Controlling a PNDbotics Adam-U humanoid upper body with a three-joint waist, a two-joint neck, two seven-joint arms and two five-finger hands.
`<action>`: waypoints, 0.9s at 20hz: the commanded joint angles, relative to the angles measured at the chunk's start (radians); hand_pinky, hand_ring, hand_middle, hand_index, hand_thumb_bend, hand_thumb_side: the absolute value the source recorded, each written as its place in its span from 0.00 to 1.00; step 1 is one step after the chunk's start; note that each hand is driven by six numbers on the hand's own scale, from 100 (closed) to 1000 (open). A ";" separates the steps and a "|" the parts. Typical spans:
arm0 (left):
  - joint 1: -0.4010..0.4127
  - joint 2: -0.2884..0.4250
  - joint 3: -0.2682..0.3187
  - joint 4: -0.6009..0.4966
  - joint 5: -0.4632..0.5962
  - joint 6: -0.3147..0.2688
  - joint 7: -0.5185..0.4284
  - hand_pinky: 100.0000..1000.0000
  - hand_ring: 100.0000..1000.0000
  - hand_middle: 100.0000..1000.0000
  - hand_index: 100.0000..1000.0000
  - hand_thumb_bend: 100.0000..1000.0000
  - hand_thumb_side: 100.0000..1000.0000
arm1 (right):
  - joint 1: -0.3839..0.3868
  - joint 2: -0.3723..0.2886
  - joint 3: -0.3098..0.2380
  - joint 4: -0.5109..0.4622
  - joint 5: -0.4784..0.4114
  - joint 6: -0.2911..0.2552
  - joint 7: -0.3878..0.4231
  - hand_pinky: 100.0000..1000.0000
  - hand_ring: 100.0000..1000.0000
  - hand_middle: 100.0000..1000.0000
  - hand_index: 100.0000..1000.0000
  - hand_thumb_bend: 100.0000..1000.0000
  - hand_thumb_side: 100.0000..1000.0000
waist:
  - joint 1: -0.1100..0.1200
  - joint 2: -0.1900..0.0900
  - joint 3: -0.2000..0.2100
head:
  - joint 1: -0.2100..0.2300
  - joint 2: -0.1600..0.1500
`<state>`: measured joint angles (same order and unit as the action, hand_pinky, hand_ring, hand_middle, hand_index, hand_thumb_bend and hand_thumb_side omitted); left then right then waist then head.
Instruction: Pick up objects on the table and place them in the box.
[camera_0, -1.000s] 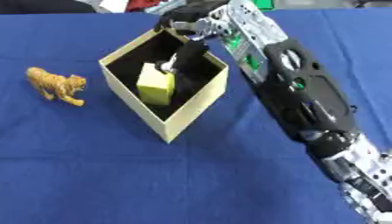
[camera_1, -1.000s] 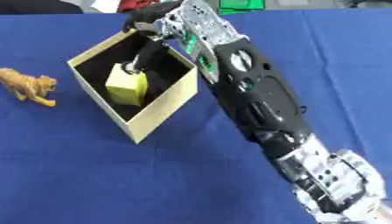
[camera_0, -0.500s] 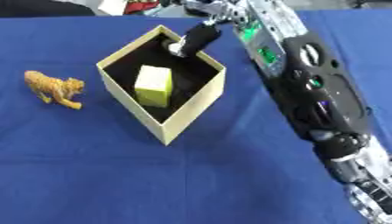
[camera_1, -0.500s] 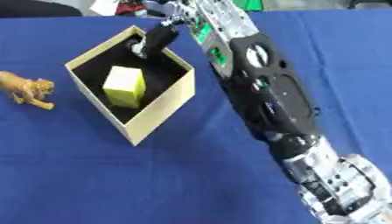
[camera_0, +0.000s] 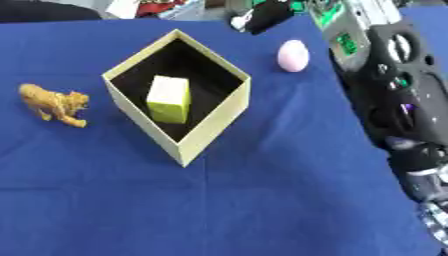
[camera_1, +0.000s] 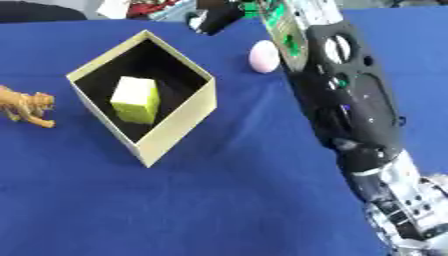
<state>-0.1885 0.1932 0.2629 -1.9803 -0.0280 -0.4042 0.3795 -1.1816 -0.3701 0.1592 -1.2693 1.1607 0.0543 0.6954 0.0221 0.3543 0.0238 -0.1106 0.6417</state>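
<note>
An open cardboard box (camera_0: 219, 126) stands on the blue cloth with one corner towards me. A yellow-green block (camera_0: 169, 98) lies inside it on the dark floor. My right hand (camera_0: 265, 16) hovers beyond the box's far corner at the table's far edge, open and holding nothing. Just right of the box, close to my forearm, a pink egg-shaped thing (camera_0: 293, 55) rests on the cloth. A small orange tiger figure (camera_0: 54, 103) stands to the left of the box. My left hand shows in no view.
My right arm (camera_0: 394, 100) runs along the whole right side, from the lower right corner to the far edge. Blue cloth (camera_0: 219, 210) stretches in front of the box. Red and white clutter (camera_0: 162, 6) lies past the far edge.
My right hand has risen out of the box and drawn back to the far edge. The pink egg, hidden before by the arm, now shows.
</note>
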 joint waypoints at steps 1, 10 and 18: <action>-0.004 0.022 0.004 -0.020 -0.006 -0.001 -0.001 0.70 0.68 0.63 0.73 0.17 0.90 | -0.010 -0.065 -0.016 0.030 -0.011 0.010 -0.007 0.93 1.00 0.95 1.00 0.15 0.59 | 0.000 -0.026 -0.002 | 0.004 0.006; -0.005 0.023 0.004 -0.020 -0.007 -0.001 0.000 0.70 0.68 0.63 0.73 0.16 0.90 | 0.029 -0.094 -0.024 0.109 -0.058 0.024 -0.019 0.93 1.00 0.92 1.00 0.14 0.61 | 0.001 -0.029 0.001 | 0.006 -0.004; -0.005 0.018 0.003 -0.020 -0.009 0.001 -0.005 0.70 0.68 0.63 0.73 0.16 0.89 | 0.030 -0.074 -0.024 0.203 -0.066 0.030 -0.025 0.95 1.00 0.92 1.00 0.30 0.47 | 0.003 -0.026 0.005 | 0.005 -0.012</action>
<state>-0.1882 0.1938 0.2630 -1.9803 -0.0359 -0.4034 0.3791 -1.1291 -0.4344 0.1420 -1.0705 1.0987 0.0806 0.6753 0.0234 0.3518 0.0268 -0.1069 0.6404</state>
